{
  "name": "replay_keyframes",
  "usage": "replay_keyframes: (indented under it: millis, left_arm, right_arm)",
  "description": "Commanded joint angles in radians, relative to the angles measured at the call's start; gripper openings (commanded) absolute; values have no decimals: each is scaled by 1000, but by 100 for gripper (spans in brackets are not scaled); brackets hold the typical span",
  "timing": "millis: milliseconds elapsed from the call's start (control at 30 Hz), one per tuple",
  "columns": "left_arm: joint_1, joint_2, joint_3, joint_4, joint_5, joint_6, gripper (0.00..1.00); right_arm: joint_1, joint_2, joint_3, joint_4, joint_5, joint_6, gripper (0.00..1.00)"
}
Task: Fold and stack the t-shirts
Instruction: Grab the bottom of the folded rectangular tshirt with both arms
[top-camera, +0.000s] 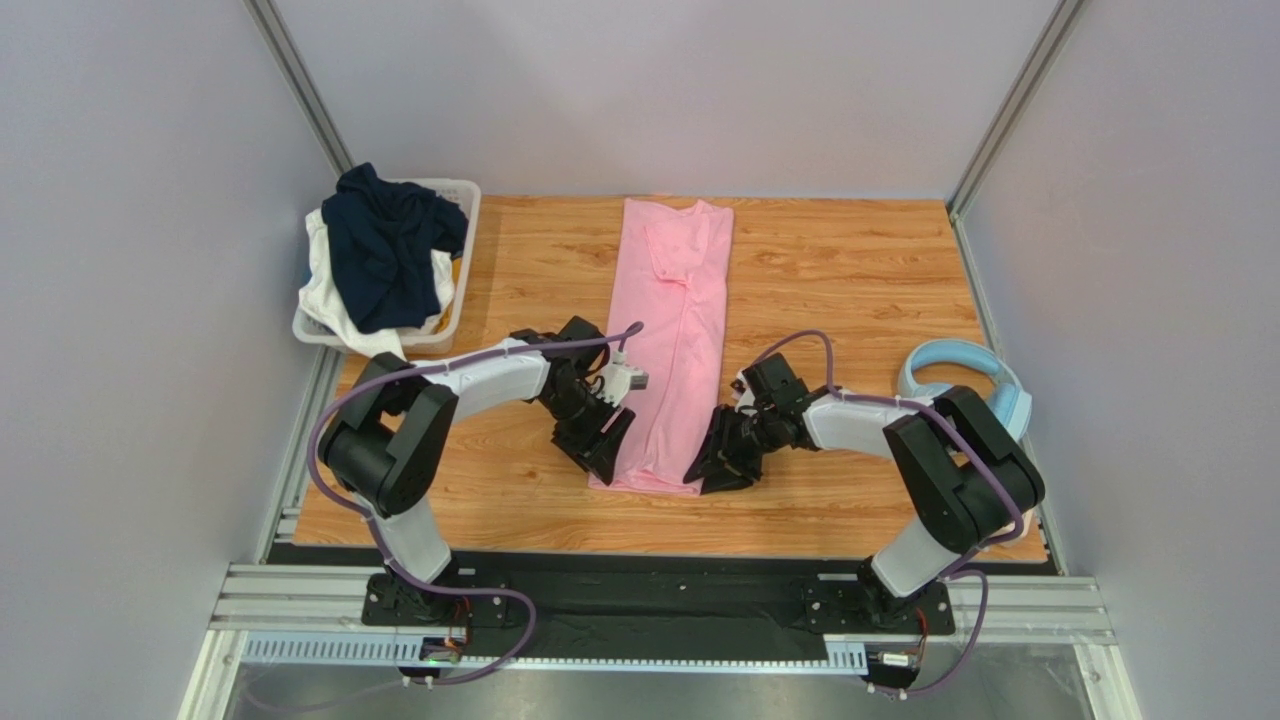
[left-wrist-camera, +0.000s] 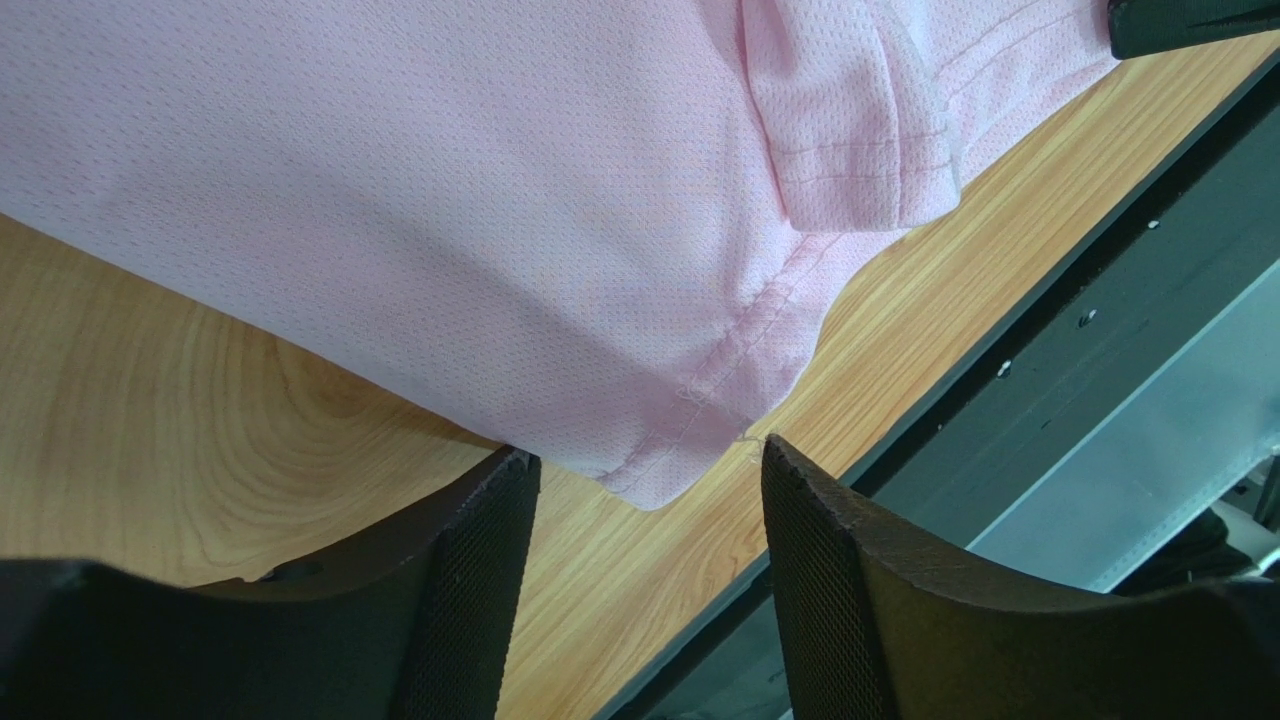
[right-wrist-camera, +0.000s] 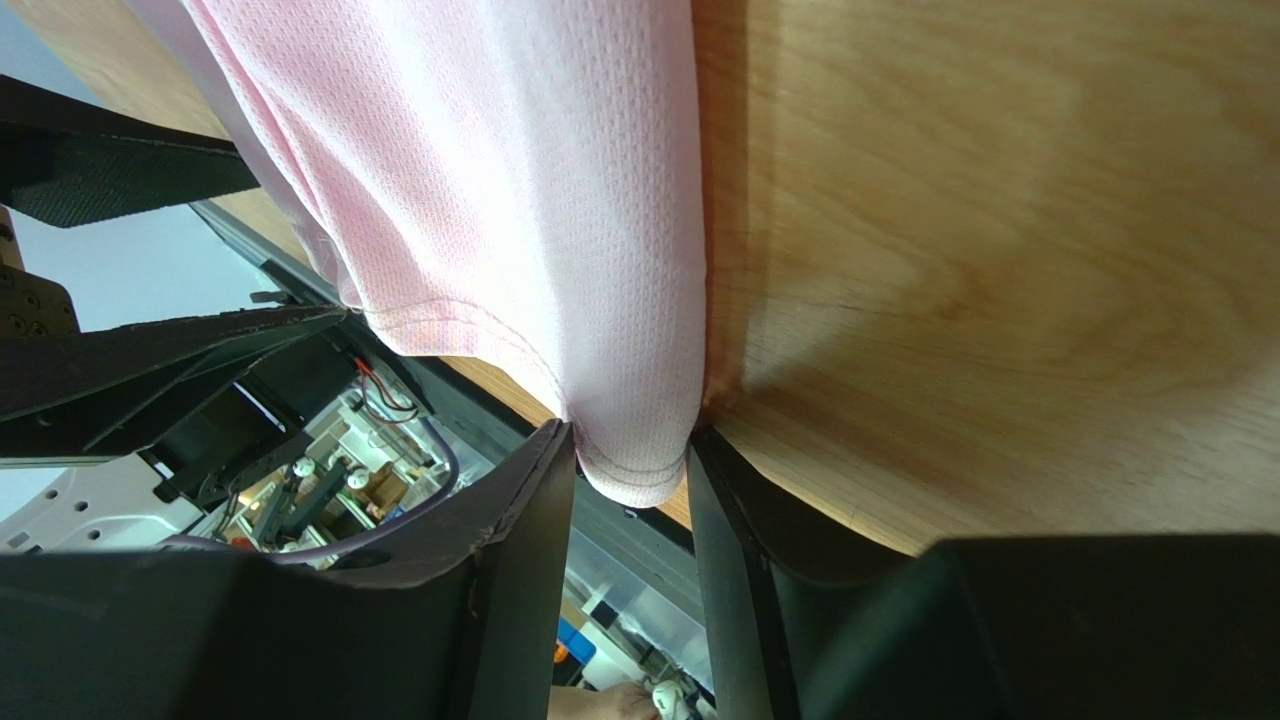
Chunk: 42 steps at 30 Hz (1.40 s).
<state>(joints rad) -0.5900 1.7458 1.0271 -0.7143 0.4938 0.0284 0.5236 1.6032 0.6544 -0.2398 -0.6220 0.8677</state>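
The pink t-shirt (top-camera: 679, 323) lies in a strip from the far edge toward the near edge, the left gripper (left-wrist-camera: 646, 477) wide astride one near hem corner, the right gripper (right-wrist-camera: 631, 450) narrow about the other (pinching or not, I cannot tell), so both should clamp evenly before lifting.

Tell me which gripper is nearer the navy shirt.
Left. Left gripper sits at the pink shirt's near-left corner, on the navy shirt's side; right gripper is at its near-right corner, across the pink shirt.

Both arms (top-camera: 496, 378) show black joints, white links and purple cables (top-camera: 314, 447).
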Motion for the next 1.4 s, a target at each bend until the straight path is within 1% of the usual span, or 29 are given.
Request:
replay_keyframes:
  millis: [0,67,200,433,533,567,600,633,667,767,800,1033,1167,1367]
  left_arm:
    - [-14,43,-41,9,-9,21,61]
    - [-13,53,-35,1,-3,25,60]
    - [-14,55,-30,1,0,30,54]
    - [-16,52,-25,-8,-3,38,50]
    - [-14,50,-21,-11,-9,41,44]
    - [-16,50,-18,-13,-11,44,38]
    - [-14,50,-18,-14,-12,42,34]
    - [-14,50,-13,-16,-12,45,29]
    - [-16,50,-9,-19,-12,45,18]
    - [-16,40,5,-30,-9,53,0]
    - [-16,37,11,-39,-8,60,0]
    - [-16,-26,60,-114,-6,100,0]
    - [-16,-55,126,-220,26,133,0]
    - [-19,-111,145,-338,98,185,0]
  right_arm:
    - [10,21,-6,-9,62,-22,40]
    - [9,24,-2,-10,62,-25,40]
    - [10,35,5,-10,56,-29,39]
    - [10,44,19,-12,54,-32,38]
    - [10,50,24,-12,54,-32,34]
    - [9,52,25,-12,53,-30,33]
    - [10,54,27,-10,53,-32,28]
    - [10,55,28,-13,51,-32,26]
    - [9,55,30,-13,51,-33,23]
    - [10,51,36,-21,50,-35,8]
    - [9,46,39,-29,50,-36,0]
    - [10,-18,70,-102,57,-58,0]
    - [12,-61,71,-133,53,-61,0]
    - [42,-141,50,-194,48,-61,0]
